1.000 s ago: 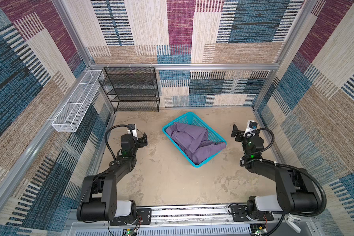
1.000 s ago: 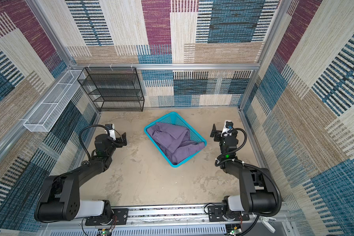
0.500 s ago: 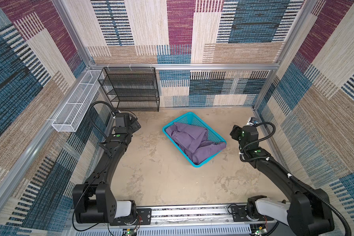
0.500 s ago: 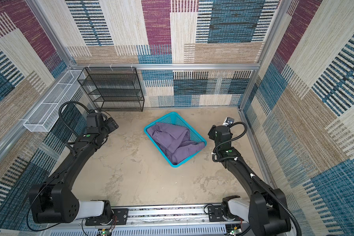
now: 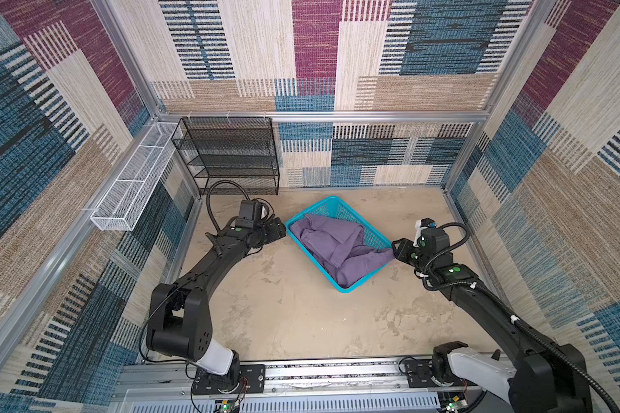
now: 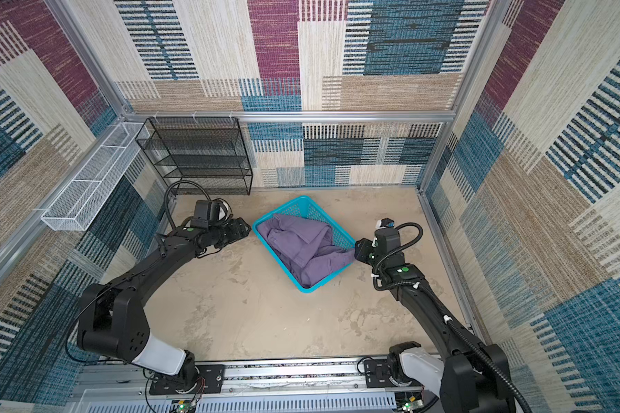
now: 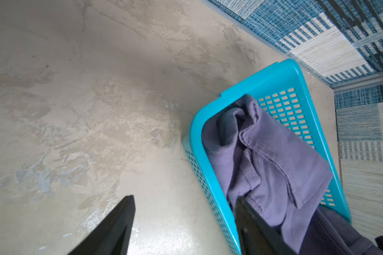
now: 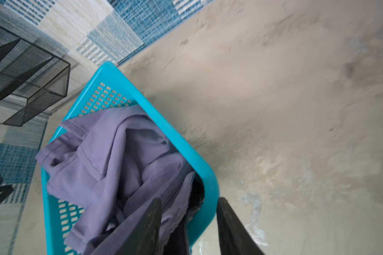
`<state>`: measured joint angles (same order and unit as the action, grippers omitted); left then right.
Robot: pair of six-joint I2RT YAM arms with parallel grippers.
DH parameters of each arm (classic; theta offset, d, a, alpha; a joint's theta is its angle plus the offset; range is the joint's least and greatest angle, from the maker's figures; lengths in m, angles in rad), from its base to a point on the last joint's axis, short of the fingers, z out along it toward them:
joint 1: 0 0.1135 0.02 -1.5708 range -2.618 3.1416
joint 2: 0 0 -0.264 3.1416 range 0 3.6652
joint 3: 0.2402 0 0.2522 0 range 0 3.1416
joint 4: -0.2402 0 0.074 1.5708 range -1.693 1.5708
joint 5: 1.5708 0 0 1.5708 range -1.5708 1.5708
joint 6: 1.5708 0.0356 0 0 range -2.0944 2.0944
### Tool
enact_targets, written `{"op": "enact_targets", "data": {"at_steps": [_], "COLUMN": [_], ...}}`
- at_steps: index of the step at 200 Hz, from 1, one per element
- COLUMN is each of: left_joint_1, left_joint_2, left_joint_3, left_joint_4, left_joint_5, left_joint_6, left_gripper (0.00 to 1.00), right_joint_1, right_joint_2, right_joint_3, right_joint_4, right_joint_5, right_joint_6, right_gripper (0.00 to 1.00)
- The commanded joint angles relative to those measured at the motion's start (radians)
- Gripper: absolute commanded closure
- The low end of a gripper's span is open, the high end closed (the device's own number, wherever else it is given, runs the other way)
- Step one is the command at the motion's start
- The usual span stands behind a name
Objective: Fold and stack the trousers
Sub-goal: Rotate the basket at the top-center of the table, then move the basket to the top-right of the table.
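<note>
Right wrist view: the right gripper (image 8: 188,202) is spread over the rim of the blue basket (image 8: 186,149), with the purple trousers (image 8: 111,159) bunched inside, just under it. The left gripper (image 7: 185,197) is spread too, over the other side.

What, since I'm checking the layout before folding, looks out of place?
The muted purple soft cloth trousers lie crumpled in the turquoise perforated plastic basket, one part spilling over its rim beside the right gripper. The basket sits askew to the back wall.
</note>
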<state>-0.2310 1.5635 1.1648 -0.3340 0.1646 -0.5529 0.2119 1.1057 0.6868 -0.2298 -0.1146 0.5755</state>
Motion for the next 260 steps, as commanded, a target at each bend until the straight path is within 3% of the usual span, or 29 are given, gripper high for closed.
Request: {"op": "enact_targets", "data": {"at_steps": [1, 36, 79, 105, 174, 218, 260], "left_joint_1": [-0.008, -0.031, -0.051, -0.053, -0.051, -0.054, -0.084], "left_joint_2": [0.036, 0.129, 0.15, 0.168, 0.154, 0.244, 0.319], "left_joint_3": [0.03, 0.118, 0.122, 0.163, 0.198, 0.282, 0.324], "left_joint_4": [0.024, -0.006, -0.015, -0.075, -0.095, -0.089, -0.084], "left_joint_5": [0.011, 0.006, -0.078, -0.141, -0.197, -0.104, -0.034], "left_joint_6": [0.01, 0.031, 0.049, 0.089, 0.137, 0.102, 0.061], "left_gripper": [0.26, 0.33, 0.3, 0.29, 0.25, 0.25, 0.48], "right_joint_1": [0.001, -0.006, -0.103, -0.124, -0.183, -0.186, -0.186], "right_joint_2": [0.015, 0.052, 0.171, 0.272, 0.642, 0.783, 0.615], "right_joint_3": [-0.027, -0.017, 0.035, 0.105, 0.495, 0.812, 0.697], "right_joint_4": [0.037, 0.06, 0.062, 0.062, -0.071, -0.132, -0.053], "right_joint_5": [-0.189, -0.176, -0.227, -0.178, 0.087, 0.157, 0.144], "right_joint_6": [0.1, 0.119, 0.096, 0.046, -0.225, -0.294, -0.203], "right_gripper": [0.51, 0.48, 0.47, 0.49, 0.59, 0.49, 0.41]}}
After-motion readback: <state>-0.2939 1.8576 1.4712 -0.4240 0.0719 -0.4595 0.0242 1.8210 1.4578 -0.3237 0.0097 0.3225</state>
